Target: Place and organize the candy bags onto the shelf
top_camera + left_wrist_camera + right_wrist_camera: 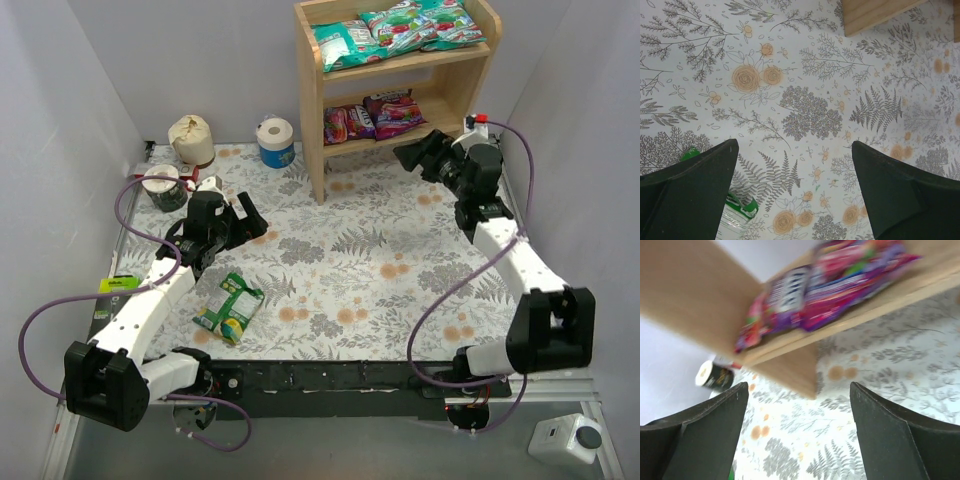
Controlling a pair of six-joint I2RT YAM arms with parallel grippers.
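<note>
The light-wood shelf [311,110] stands at the back right. Three teal candy bags [395,27] lie on its top tier and two purple-magenta bags [372,118] on its lower tier. The green-and-yellow bag [230,308] lies flat on the floral table, front left. My left gripper [246,216] is open and empty, hovering just behind and above that bag; one corner of the bag [738,212] shows by my left finger. My right gripper [414,155] is open and empty in front of the lower tier, with the purple bags [840,275] just ahead of it. The right wrist view is blurred.
A beige paper roll [192,138], a white roll on a blue base [275,141] and a black-sided roll [165,187] stand at the back left. The shelf's foot [875,12] is far right in the left wrist view. Grey walls enclose the table.
</note>
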